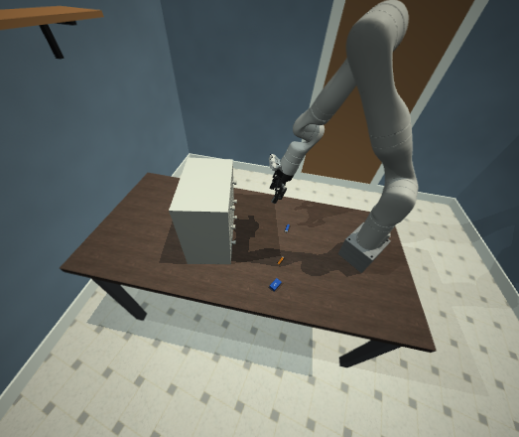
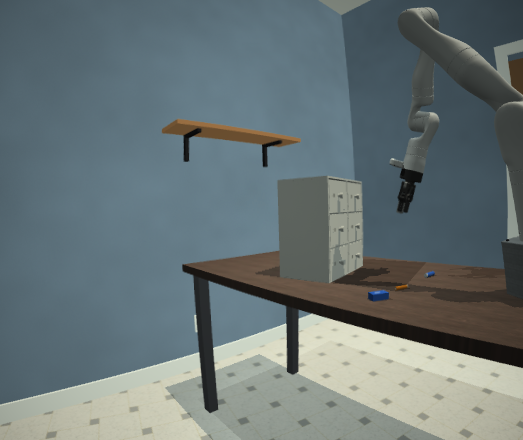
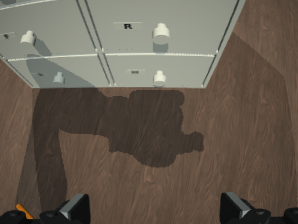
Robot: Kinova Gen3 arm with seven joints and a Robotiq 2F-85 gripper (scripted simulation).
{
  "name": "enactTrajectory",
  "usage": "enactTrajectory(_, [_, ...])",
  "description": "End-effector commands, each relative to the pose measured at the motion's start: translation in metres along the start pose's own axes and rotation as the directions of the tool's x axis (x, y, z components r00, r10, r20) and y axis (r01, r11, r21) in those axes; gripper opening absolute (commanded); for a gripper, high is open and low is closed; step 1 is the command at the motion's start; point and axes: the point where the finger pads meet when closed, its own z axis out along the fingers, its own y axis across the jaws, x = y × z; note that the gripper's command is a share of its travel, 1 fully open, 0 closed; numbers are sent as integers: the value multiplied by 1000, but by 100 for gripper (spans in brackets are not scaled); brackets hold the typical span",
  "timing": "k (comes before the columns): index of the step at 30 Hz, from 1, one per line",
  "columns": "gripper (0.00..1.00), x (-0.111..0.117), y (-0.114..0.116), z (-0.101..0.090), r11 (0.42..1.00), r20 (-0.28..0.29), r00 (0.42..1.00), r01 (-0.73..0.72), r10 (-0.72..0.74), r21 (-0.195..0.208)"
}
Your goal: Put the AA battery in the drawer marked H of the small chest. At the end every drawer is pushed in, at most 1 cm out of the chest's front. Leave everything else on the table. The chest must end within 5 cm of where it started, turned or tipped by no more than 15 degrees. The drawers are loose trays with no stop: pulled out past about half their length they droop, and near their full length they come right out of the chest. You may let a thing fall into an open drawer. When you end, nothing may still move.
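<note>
The cream chest (image 1: pixel 203 211) stands at the far left of the dark wooden table, its drawer fronts facing the arm. It has two columns of drawers with small knobs (image 2: pixel 345 225), and all look pushed in. The letters are too small to read, except for an R in the wrist view. A small blue cylinder, which I take for the AA battery (image 1: pixel 287 227), lies on the table in front of the chest; it also shows in the exterior view (image 2: pixel 430 274). My gripper (image 1: pixel 277 196) (image 2: pixel 403 207) hangs open and empty in the air in front of the chest, pointing down. In the wrist view its fingers show at the bottom edge, clear of the drawers (image 3: pixel 160 31).
A thin orange stick (image 1: pixel 281 260) and a blue block (image 1: pixel 275 284) lie nearer the front edge of the table. The orange stick also peeks in at the lower left of the wrist view (image 3: pixel 23 211). The arm's base (image 1: pixel 362 250) stands at the right. A wall shelf (image 2: pixel 230 132) hangs behind the chest.
</note>
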Motion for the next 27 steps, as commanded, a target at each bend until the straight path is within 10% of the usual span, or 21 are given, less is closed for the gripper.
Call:
enactTrajectory(1, [100, -6, 5, 1, 1000, -19, 1000, -20, 20, -3])
enactTrajectory(27, [100, 1, 5, 18, 1000, -194, 981, -20, 20, -2])
